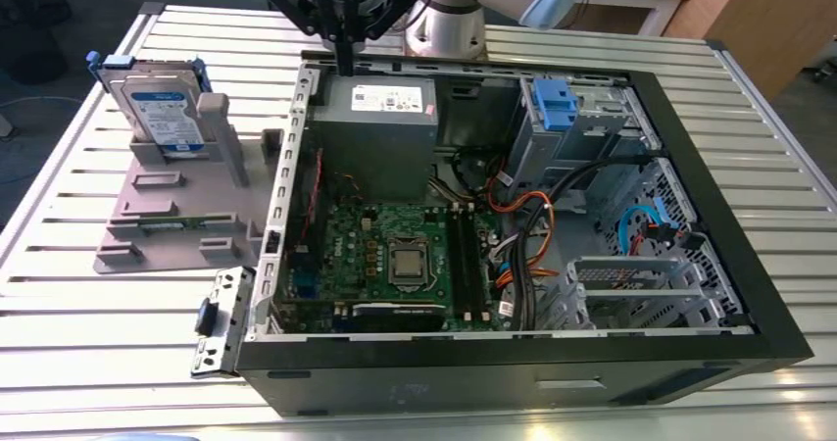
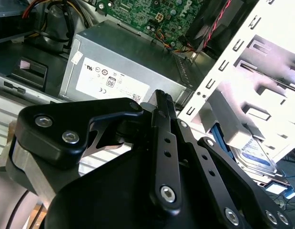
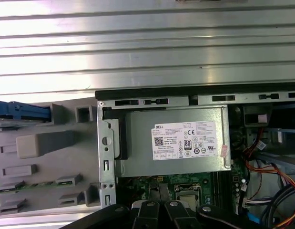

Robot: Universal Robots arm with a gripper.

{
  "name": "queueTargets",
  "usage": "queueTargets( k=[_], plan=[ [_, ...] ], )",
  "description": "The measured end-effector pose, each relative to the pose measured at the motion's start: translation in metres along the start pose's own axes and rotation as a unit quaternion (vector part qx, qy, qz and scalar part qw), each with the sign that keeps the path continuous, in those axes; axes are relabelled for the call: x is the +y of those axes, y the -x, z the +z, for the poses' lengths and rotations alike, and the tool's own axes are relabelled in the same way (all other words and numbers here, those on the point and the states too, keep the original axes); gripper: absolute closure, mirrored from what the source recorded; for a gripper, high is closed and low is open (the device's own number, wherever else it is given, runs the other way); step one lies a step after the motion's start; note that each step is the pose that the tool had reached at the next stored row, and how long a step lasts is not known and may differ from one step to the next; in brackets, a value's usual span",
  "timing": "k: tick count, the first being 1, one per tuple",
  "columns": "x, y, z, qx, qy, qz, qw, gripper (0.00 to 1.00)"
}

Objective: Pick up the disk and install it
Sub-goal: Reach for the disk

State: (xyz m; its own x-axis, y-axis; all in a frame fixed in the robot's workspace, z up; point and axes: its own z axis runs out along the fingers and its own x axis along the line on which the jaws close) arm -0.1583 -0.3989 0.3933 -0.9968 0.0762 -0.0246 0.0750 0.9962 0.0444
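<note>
1. Slatted silver metal table [image 1: 78,294].
2. Open black tower computer case [image 1: 523,387] lying on it.
3. Grey plastic stand [image 1: 171,216], at the exterior view's left of the case, holding the silver-grey, blue-framed disk [image 1: 164,113] upright.
4. Black gripper [image 1: 345,67], pinched together and empty, above the case's edge, well apart from the disk.

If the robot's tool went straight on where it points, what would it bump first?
The tool would likely hit the grey power supply or the case rim beside it; depth unclear.
</note>
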Motion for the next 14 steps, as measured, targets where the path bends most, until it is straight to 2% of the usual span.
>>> queueTargets(
  k=[3, 5, 10, 12, 14],
  plan=[
    [0.0, -0.0006, 0.0, 0.0, 0.0, 0.0, 1.0, 0.89],
    [-0.0006, -0.0082, -0.0002, 0.0, 0.0, 0.0, 1.0, 0.89],
    [-0.0007, -0.0092, -0.0002, 0.0, 0.0, 0.0, 1.0, 0.89],
    [-0.0018, -0.0235, -0.0003, 0.0, 0.0, 0.0, 1.0, 0.89],
    [-0.0018, -0.0239, -0.0003, 0.0, 0.0, 0.0, 1.0, 0.89]
  ],
)
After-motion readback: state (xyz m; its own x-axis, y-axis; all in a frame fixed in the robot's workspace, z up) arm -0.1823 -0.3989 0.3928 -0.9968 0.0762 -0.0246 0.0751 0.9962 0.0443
